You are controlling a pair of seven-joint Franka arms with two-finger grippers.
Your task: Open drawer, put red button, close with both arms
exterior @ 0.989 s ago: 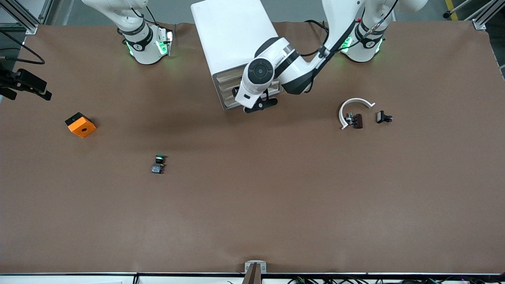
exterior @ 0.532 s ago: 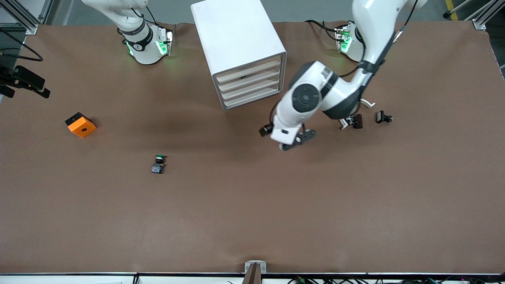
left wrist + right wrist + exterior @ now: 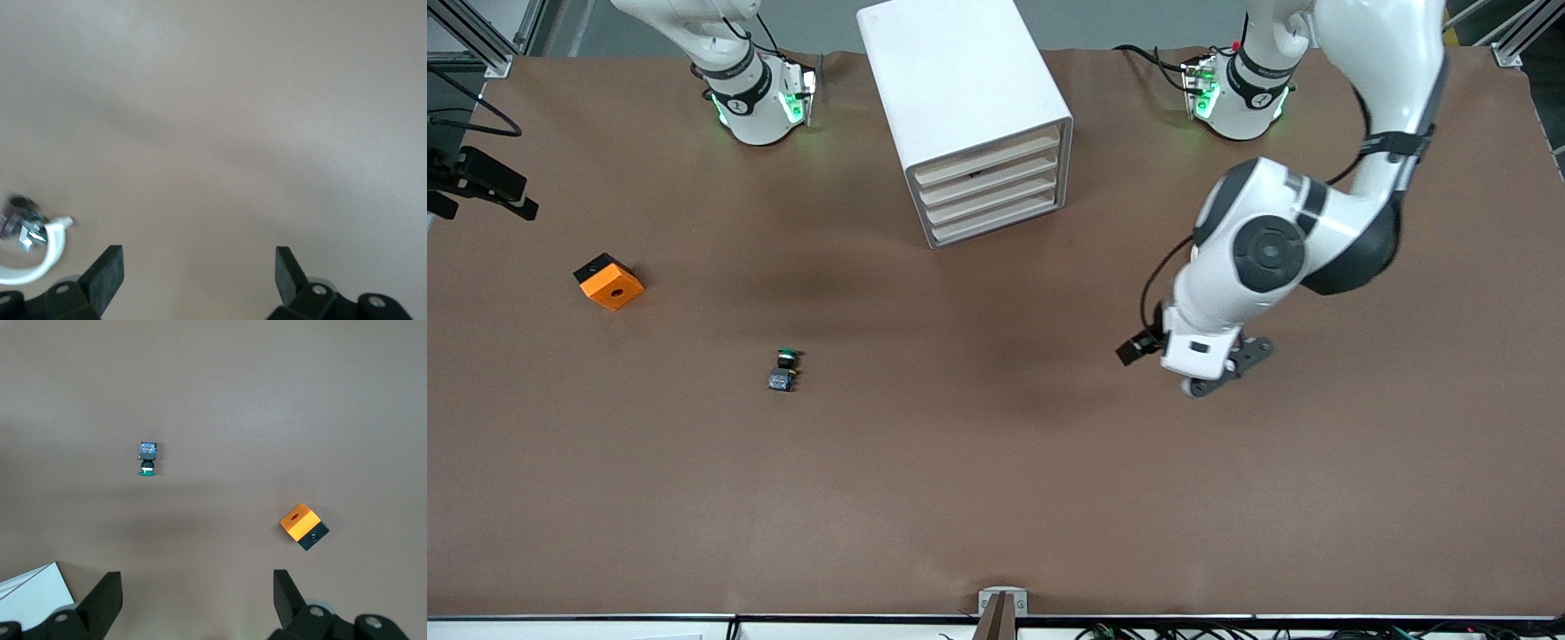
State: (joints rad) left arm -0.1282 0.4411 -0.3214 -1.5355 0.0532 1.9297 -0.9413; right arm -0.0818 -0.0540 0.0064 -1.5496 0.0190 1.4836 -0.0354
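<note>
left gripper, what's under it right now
Under the left gripper, jaws open and empty, lies bare brown table. In the left wrist view a white curved piece with a small metal part shows beside it; in the front view the arm covers them.

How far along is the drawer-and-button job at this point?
Nothing done: all four drawers of the white cabinet look shut. Nothing in hand: the left gripper hangs open over bare table, the right gripper waits open. Still to do: opening a drawer, placing the red button, closing. No red button shows, only a green-capped switch.
</note>
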